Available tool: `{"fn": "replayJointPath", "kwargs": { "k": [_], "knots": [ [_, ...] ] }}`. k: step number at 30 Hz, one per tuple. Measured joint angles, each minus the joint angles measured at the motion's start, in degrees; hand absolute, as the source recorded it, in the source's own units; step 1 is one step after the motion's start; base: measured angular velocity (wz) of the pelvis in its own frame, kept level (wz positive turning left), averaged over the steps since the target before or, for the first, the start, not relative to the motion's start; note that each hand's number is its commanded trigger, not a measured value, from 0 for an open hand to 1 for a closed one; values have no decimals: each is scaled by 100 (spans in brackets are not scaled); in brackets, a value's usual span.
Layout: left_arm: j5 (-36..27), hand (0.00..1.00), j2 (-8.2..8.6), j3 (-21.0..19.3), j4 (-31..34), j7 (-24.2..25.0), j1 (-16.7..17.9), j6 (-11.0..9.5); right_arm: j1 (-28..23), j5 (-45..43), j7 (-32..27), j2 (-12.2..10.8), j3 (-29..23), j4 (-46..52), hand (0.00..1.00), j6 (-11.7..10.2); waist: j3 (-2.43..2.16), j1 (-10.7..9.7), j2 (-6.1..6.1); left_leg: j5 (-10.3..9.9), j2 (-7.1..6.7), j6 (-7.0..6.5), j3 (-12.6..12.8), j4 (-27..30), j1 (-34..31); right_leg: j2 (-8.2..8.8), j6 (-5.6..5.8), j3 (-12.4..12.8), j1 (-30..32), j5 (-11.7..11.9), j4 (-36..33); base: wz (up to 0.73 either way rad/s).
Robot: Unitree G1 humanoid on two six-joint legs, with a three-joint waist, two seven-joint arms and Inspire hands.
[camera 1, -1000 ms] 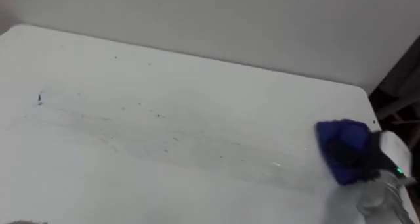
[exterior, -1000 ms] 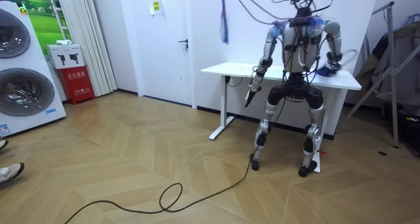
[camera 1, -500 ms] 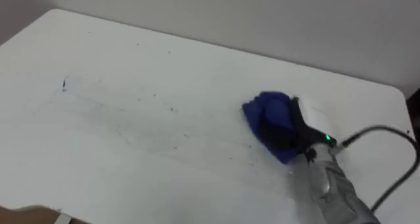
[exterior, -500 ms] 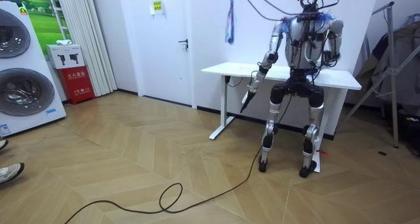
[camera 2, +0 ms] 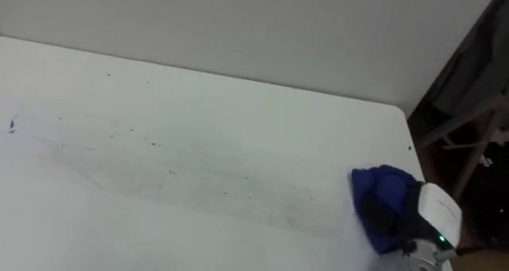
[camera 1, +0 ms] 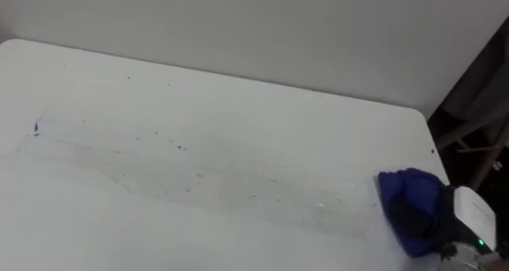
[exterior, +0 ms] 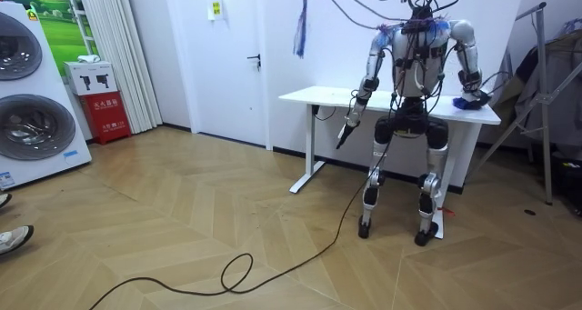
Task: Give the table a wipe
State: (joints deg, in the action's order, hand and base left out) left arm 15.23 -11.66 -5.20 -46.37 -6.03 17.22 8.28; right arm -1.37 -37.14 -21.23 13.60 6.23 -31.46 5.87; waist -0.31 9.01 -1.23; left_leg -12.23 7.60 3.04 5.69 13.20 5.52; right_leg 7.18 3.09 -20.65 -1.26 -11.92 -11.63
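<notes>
- The right hand [camera 1: 469,223] has its fingers curled on the blue cloth [camera 1: 406,199] and presses it on the table [camera 1: 238,96], close to the table's right edge.
- Small dark specks [camera 1: 159,140] and faint streaks lie across the table's middle and left part. I judge that most of the wiping is not yet done.
- The left hand [exterior: 343,137] hangs beside the table's left end; its state I cannot tell.
- The tabletop is white and smooth. To the room view's left of the table are a white door [exterior: 232,55] and a washing machine [exterior: 32,92], and the floor [exterior: 182,228] is wooden.

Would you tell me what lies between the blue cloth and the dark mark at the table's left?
In the left eye view, only white table with scattered dark specks separates blue cloth from dark mark.
</notes>
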Motion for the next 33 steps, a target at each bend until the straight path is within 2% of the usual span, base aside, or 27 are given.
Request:
{"fn": "replayJointPath", "kwargs": {
  "k": [1, 2, 3, 4, 6, 7, 8, 9, 11, 18, 24, 29, 33],
  "knots": [
    [2, 0, 4, 141, -49, 1, -94, -2, 147, -255, 244, -39, 365, 297, 100, 70, 46, 81, 36, 4, 4, 5, -67, -26, -1, -43, -24, 10, 32, 17, 8, -15],
    [4, 0, 23, 231, -55, 0, -169, -4, 322, -509, 413, -129, 676, 401, 100, 72, 70, 136, 50, 1, 14, -2, -137, -64, -9, -78, -18, 7, 50, 10, 10, -7],
    [3, 0, 38, 265, -49, 0, -183, -8, 427, -603, 493, -233, 769, 427, 100, 72, 71, 161, 61, 3, 28, 3, -152, -75, -22, -99, -18, 9, 66, 6, 14, 0],
    [5, 0, 53, 359, -48, 3, -189, -13, 621, -750, 669, -435, 956, 456, 100, 58, 69, 210, 82, 9, 53, 14, -194, -77, -75, -141, -18, 10, 117, 2, 30, 0],
    [19, 0, 122, 366, -49, 4, -197, -6, 747, -891, 875, -535, 1117, 583, 100, 45, 82, 257, 94, 44, 55, 74, -285, -102, -151, -158, -25, -39, 157, -12, 51, 12],
    [14, 0, 137, 367, -48, 4, -127, 9, 752, -981, 988, -534, 1177, 721, 58, 58, 79, 278, 98, 46, 54, 76, -336, -109, -190, -157, -32, -98, 158, -20, 78, 17],
    [7, 0, 136, 366, -48, -1, -7, 47, 752, -1051, 1030, -526, 1210, 788, 47, 94, 76, 309, 97, 48, 55, 74, -340, -137, -190, -156, -39, -133, 158, -33, 83, 14],
    [7, 0, 136, 367, -48, -2, 53, 77, 751, -1056, 1036, -516, 1218, 799, 0, 102, 75, 308, 94, 59, 55, 56, -342, -138, -191, -156, -41, -144, 153, -42, 83, 0],
    [-56, 0, 153, 382, -48, -3, 184, 189, 732, -1041, 992, -501, 1222, 794, 0, 88, 75, 296, 95, 59, 53, 41, -340, -137, -188, -154, -42, -150, 154, -49, 85, -2],
    [-105, 0, 178, 402, -40, 7, 241, 214, 564, -1093, 909, -461, 1164, 516, 0, 99, 48, 208, 150, 12, 66, 55, -340, -138, -60, -151, -41, -166, 4, -49, 85, 2],
    [-204, 0, 183, 414, 0, -33, 155, 211, 407, -1301, 751, -436, 1164, 520, 0, 0, 40, 197, 169, 14, 60, 62, -340, -136, 18, -148, -41, -168, -74, -49, 91, 0],
    [-201, 0, 183, 430, 19, -118, 118, 203, 261, -1550, 751, -420, 1128, 704, 0, -105, 36, 95, 197, 11, 55, 60, -342, -136, 16, -149, -41, -165, -73, -49, 98, 0],
    [-217, 0, 181, 436, 32, -132, 123, 84, 98, -1550, 745, -399, 1107, 896, 0, -170, 31, 44, 204, 13, 53, 61, -343, -135, 17, -149, -41, -160, -74, -50, 99, 0]
  ]
}}
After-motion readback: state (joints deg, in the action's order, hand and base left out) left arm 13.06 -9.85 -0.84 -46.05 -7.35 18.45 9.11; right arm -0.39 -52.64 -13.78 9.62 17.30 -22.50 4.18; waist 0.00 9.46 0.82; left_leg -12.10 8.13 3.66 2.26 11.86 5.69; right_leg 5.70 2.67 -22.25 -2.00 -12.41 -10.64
